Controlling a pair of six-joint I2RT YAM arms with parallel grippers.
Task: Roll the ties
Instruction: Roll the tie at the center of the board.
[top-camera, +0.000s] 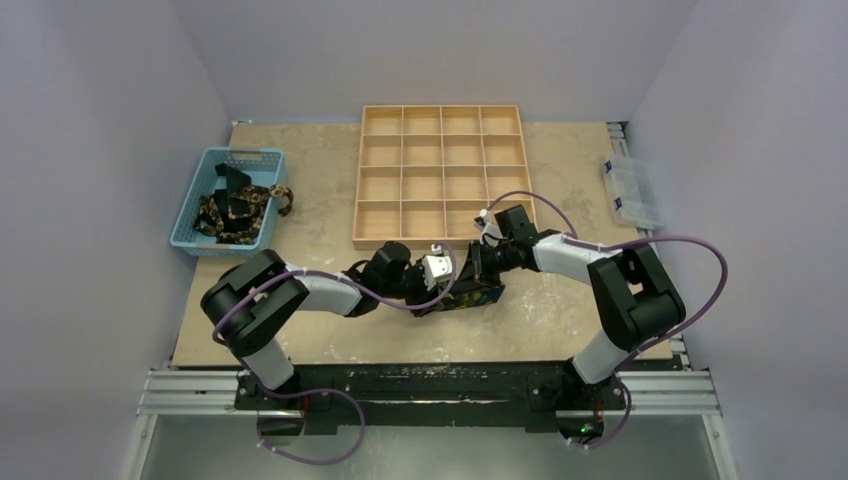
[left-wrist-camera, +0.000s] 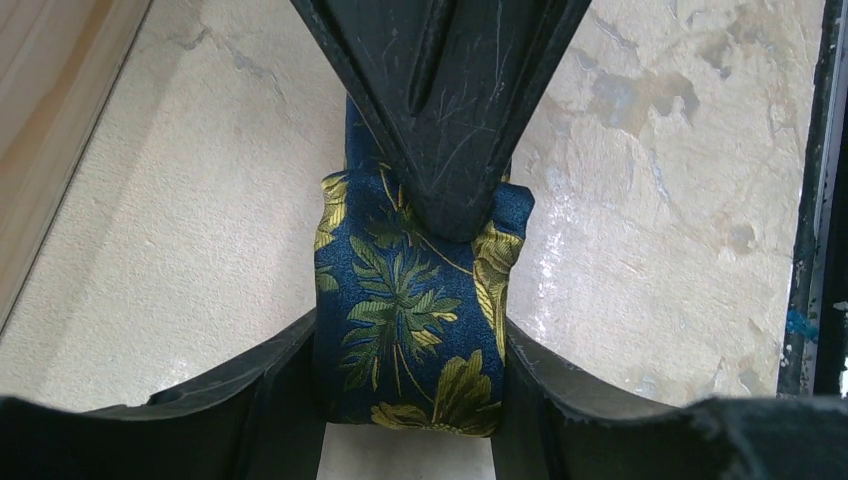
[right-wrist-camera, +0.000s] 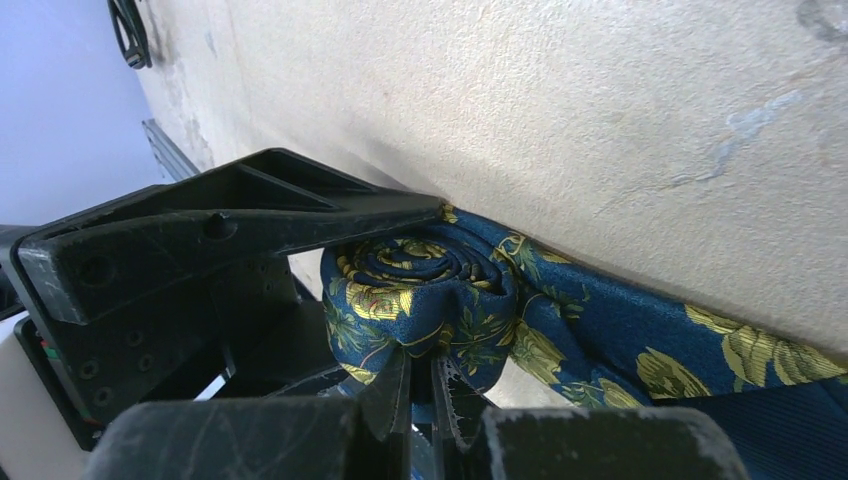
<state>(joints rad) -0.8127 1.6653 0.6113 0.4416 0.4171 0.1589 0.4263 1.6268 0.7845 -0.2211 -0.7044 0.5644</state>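
Where it coils, the navy tie (left-wrist-camera: 405, 320) shows gold leaves.

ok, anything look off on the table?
Minor only. In the blue basket at the left, the spare ties lie in a tangled heap, one end draped over its right rim. At the centre, the tie pinched by the right gripper is only partly rolled, its tail loose on the table. No damage visible.

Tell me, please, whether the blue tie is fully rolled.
Partly: the tie shows a spiral coil, but its tail lies flat, unrolled.
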